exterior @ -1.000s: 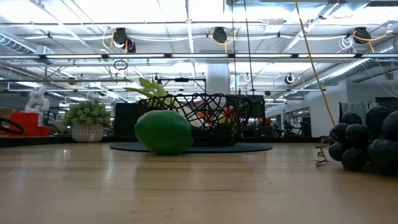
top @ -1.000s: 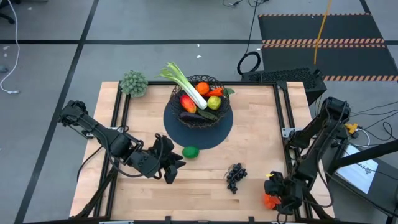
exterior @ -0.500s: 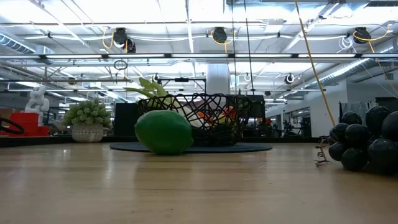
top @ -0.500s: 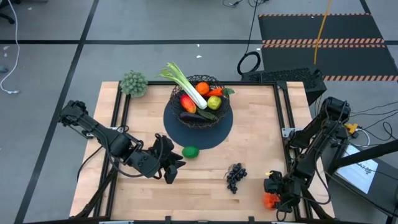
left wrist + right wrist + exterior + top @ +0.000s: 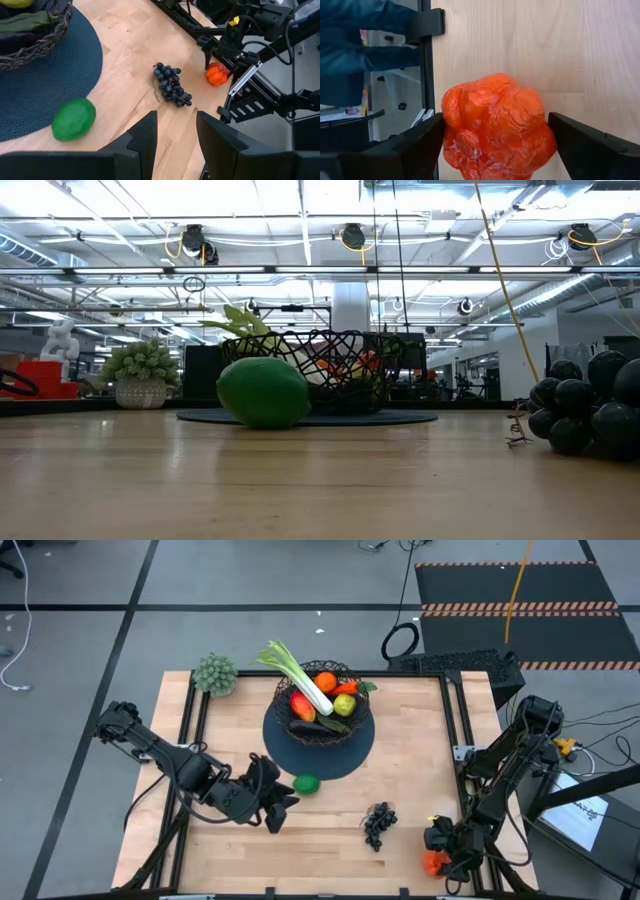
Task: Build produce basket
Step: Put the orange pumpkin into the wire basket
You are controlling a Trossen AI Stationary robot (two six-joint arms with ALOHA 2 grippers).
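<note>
Tool of the right arm point(image 5: 437, 852) sits at the table's near right corner in the high view, its 2 fingers on either side of 1 red-orange tomato point(image 5: 432, 862). The left tool point(image 5: 281, 808) hovers high over the table point(image 5: 330, 830) just beside 1 lime point(image 5: 307, 784). 1 bunch of dark grapes point(image 5: 378, 823) lies between the 2 tools. 1 black wire basket point(image 5: 322, 705) stands on 1 round dark mat point(image 5: 345, 758) and holds 1 leek point(image 5: 297, 670) with several other fruits and vegetables. 1 fuzzy green clump point(image 5: 215, 673) sits at the far left corner.

Low view: the lime point(image 5: 263, 392) lies in front of the basket point(image 5: 316, 370), the grapes point(image 5: 590, 405) at the right edge.

Left wrist view: the left tool point(image 5: 174, 137) has its 2 fingers parted with nothing between them; the lime point(image 5: 73, 119) touches the mat's edge point(image 5: 70, 75), and the grapes point(image 5: 171, 85) and tomato point(image 5: 217, 73) lie beyond.

Right wrist view: the right tool point(image 5: 497, 150) is spread wide around the tomato point(image 5: 496, 127); 1 finger touches it, the other stands just clear.
</note>
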